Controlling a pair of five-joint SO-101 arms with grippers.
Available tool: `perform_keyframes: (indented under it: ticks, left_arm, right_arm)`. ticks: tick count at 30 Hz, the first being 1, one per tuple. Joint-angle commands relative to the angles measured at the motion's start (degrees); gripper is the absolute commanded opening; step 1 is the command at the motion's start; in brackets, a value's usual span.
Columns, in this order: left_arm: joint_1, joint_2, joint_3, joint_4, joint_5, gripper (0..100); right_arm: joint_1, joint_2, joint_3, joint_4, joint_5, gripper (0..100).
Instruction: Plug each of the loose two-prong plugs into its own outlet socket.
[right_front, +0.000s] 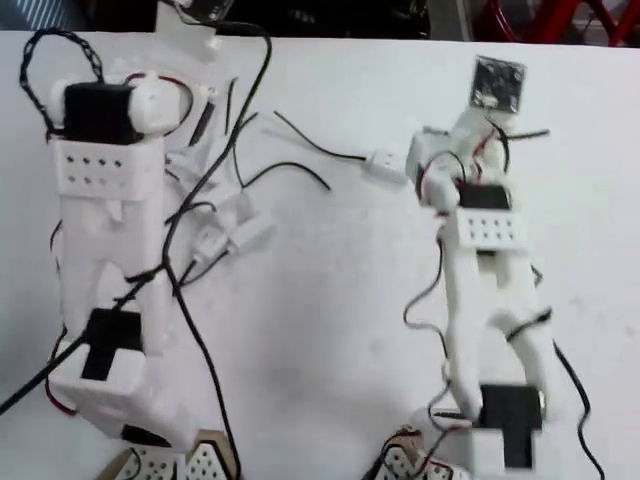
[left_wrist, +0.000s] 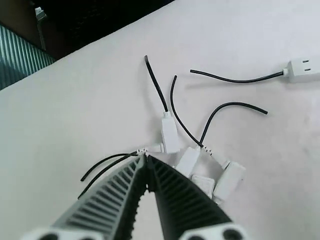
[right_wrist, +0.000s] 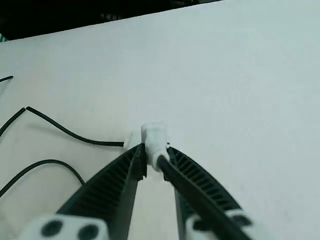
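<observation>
Right gripper (right_wrist: 155, 152) is clamped on a plug, centre-far on the table. Left gripper (left_wrist: 146, 160) has its fingers pressed together at the loose plugs (left_wrist: 170, 134), left of centre, possibly nipping a thin wire, hard to tell. The danger is that tangled leads (left_wrist: 156, 86) drag neighbouring plugs along, or that the held plug twists in the grip.

Robot lab: wired white table (right_front: 320, 330)

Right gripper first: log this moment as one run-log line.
right gripper: shut on white connector | left gripper: shut, tips beside loose connector cluster | surface: white table
</observation>
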Motion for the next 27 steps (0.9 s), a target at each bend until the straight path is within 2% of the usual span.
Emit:
perform_keyframes:
  ticks: [1,4,16,21,27]
  left_arm:
    - [-2.42,-5.76,-1.58,2.64,3.87,2]
    - [-4.26,-6.64,-1.58,3.16,5.98,2]
    - [-4.35,-7.6,-1.58,3.78,8.35,2]
    - [-4.35,-7.6,-1.58,3.78,8.35,2]
    - [-4.35,-7.6,-1.58,3.78,8.35,2]
  right_arm:
    - [-1.8,11.56,-15.12,0.84,1.14,1.7]
    - [-2.07,22.29,-26.9,3.74,1.23,1.7]
    - [-2.07,61.05,-76.92,22.02,1.32,1.7]
    - [-3.3,70.11,-92.22,35.56,5.01,1.7]
    - [-5.05,74.07,-107.87,53.14,6.51,1.7]
